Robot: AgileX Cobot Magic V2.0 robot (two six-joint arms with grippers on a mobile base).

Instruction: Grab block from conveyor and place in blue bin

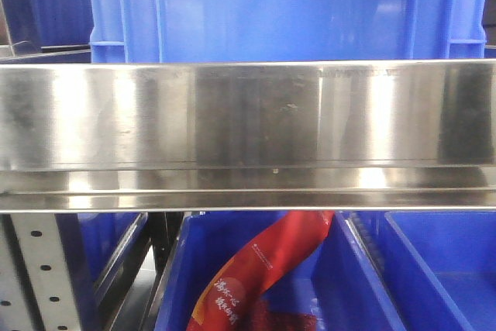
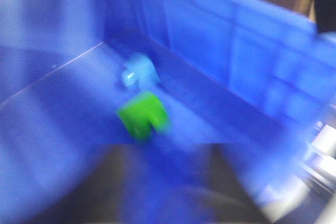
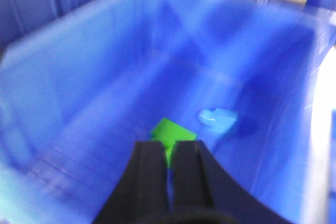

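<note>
Both wrist views look down into the blue bin [image 3: 79,87], badly blurred. A green block [image 2: 142,115] lies on the bin floor with a pale blue block [image 2: 139,72] just beside it, toward the far wall. The right gripper [image 3: 169,169] hangs above the green block, its dark fingers pressed nearly together with only a sliver of green showing through the slit — it pinches nothing I can make out. The left gripper's fingers are apart. No conveyor belt shows. The block looks light, rigid and smooth — probably moulded plastic — so I would grip across its flat sides.
</note>
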